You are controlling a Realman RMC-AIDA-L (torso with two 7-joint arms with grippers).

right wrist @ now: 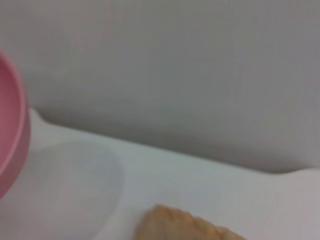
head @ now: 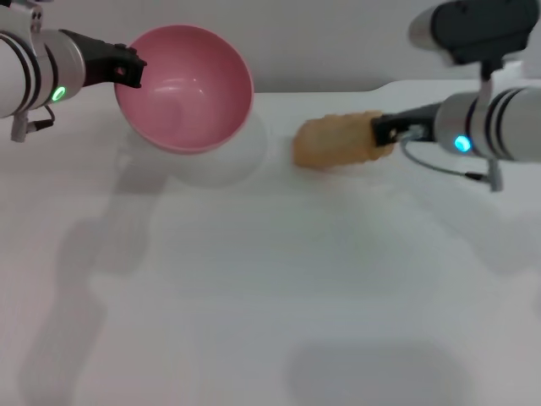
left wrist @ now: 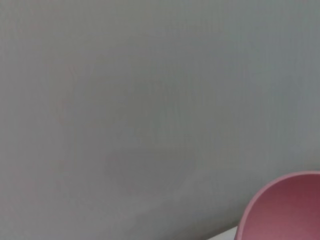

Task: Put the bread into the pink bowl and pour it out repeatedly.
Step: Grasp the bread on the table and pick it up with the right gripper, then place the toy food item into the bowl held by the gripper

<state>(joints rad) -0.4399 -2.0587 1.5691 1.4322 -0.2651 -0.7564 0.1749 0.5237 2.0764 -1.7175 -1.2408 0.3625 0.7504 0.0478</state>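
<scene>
The pink bowl (head: 184,89) hangs above the table at the back left, tipped so its empty inside faces forward. My left gripper (head: 128,68) is shut on its left rim. A slice of the bowl (left wrist: 282,207) shows in the left wrist view, and its rim (right wrist: 12,135) in the right wrist view. The bread (head: 338,139) lies lengthwise to the right of the bowl, orange-tan, low over the white table. My right gripper (head: 387,131) is shut on the bread's right end. The right wrist view catches only the top of the bread (right wrist: 185,225).
The white table (head: 270,279) stretches wide in front of both arms. A grey wall (head: 338,42) rises behind the table's back edge. The bowl's shadow (head: 220,161) falls on the table beneath it.
</scene>
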